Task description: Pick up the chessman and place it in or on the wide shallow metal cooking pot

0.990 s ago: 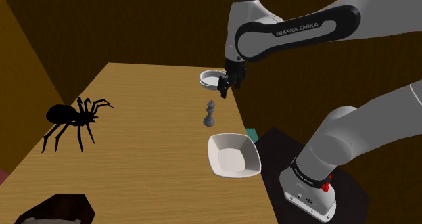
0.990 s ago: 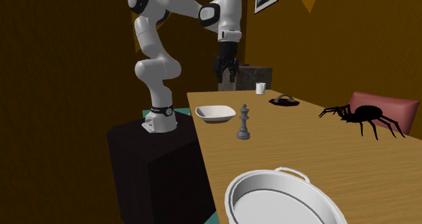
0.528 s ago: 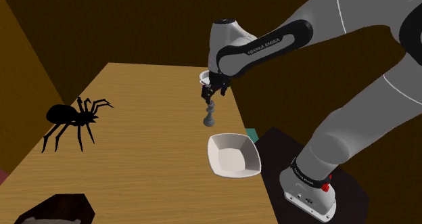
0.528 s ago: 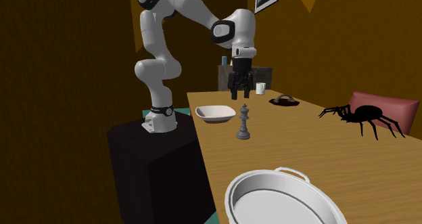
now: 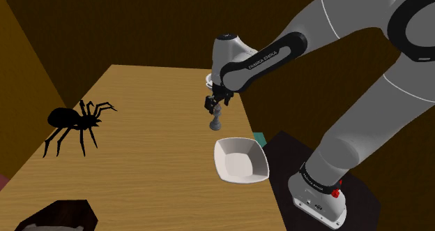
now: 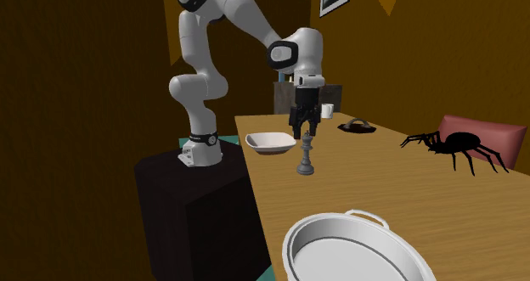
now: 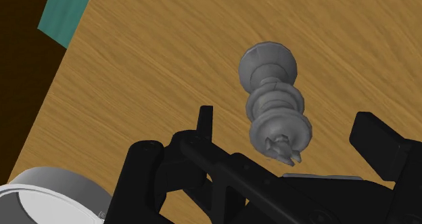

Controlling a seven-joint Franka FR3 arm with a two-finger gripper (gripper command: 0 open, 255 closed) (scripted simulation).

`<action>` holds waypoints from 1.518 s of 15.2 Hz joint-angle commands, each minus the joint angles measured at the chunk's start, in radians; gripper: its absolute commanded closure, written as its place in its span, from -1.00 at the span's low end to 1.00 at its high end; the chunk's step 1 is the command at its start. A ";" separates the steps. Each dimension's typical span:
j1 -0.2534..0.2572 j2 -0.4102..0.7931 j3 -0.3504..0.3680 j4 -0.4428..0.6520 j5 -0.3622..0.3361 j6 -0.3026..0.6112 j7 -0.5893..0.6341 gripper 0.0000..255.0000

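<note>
Table (image 5: 139,146): wooden top, carrying every item listed below.
Arm (image 5: 362,69): white with dark joints. It reaches from the stand (image 6: 187,211) over the table edge. Against half a second ago the wrist sits lower and nearer the chessman.
Pot (image 6: 340,219): wide, shallow, grey rim with pale inside. It sits at the table end nearest the second exterior camera and holds nothing.
Spider (image 5: 64,116): black, on the shoulder view's left side of the table, well apart from the arm.
Bowl (image 5: 240,160): white and squarish, at the table edge near the stand. Position unchanged.
Gripper (image 6: 304,132): black, pointing down directly over the chessman's crown. One second ago it hung higher and further back. Fingers stand apart. In the wrist view the crown lies between them with a gap on each side, so nothing is gripped.
Chessman (image 7: 274,101): grey and upright on the table, between bowl and pot, with a gap to each. It has not moved since the earlier frames.
</note>
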State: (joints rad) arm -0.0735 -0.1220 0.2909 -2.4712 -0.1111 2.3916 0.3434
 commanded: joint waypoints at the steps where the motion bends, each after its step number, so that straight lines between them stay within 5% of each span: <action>1: -0.003 0.014 -0.001 -0.006 -0.008 0.020 0.004 -1.00; 8: -0.003 0.014 -0.001 -0.006 -0.008 0.020 0.004 -1.00; 9: -0.003 0.014 -0.001 -0.006 -0.008 0.020 0.004 1.00; 18: -0.003 0.014 -0.001 -0.006 -0.008 0.020 0.004 1.00; 23: 0.002 -0.035 -0.005 0.020 0.019 -0.051 -0.021 1.00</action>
State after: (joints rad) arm -0.0722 -0.1470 0.2867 -2.4568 -0.0972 2.3549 0.3272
